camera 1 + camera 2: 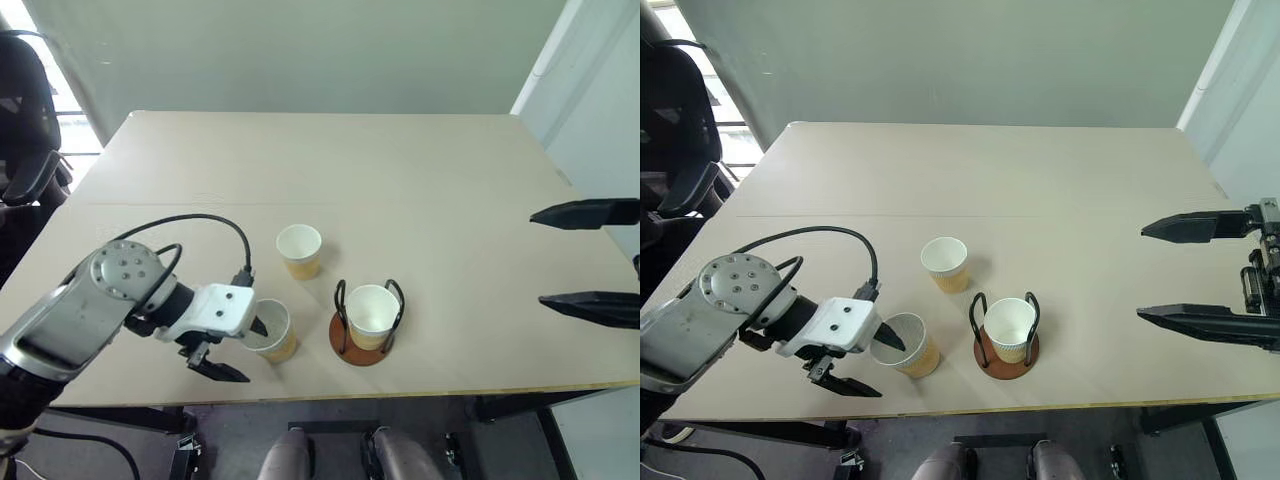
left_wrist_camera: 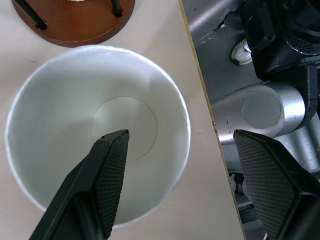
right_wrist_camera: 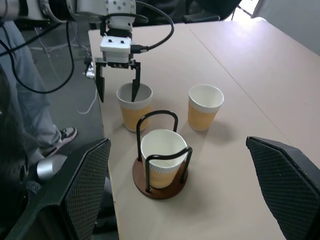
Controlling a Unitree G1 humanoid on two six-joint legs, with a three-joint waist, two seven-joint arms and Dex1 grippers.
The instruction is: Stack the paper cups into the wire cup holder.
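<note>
The left tool [image 1: 232, 350] stands wide apart astride the near wall of an empty paper cup [image 1: 272, 331] at the worktop's [image 1: 420, 190] front edge, one finger inside, one outside, not clamped. Just beside it, the wire cup holder [image 1: 367, 325] holds one empty cup [image 1: 372, 314]. A third cup [image 1: 299, 250] stands behind. The right tool [image 1: 1200, 270] hangs wide open, empty, well apart.

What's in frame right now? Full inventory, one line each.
paper cups: 3, yellow-tan with white insides; one in the holder, one behind it mid-table, one near the front edge.
wire cup holder: 1, reddish-brown base, black loops; front centre.
table: 1, beige.
chair: 1, black; beyond the table's left side.
left hand: open, one finger inside the front cup, one outside.
right hand: open, over the table's right side.
</note>
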